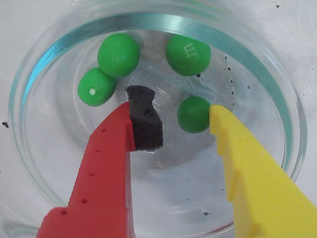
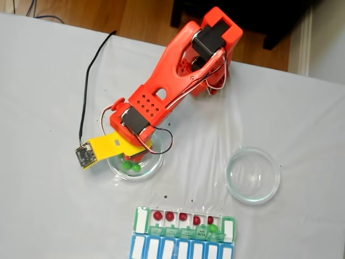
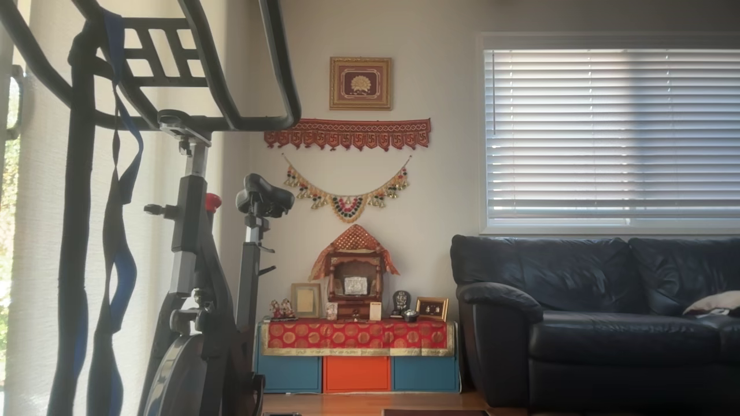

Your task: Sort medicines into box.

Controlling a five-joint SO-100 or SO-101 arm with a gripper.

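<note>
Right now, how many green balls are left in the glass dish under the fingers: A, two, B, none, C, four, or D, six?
C: the wrist view shows four green balls in the glass dish: one at upper left, one at upper right, one at left, and one lying between the open fingers, against the yellow one.

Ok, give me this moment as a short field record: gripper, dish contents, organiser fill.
gripper: gripper open, low inside the glass dish, jaws either side of one green ball
dish contents: four green balls
organiser: green-lidded box holds five dark red balls and one green ball
second dish: glass dish, no balls
</note>
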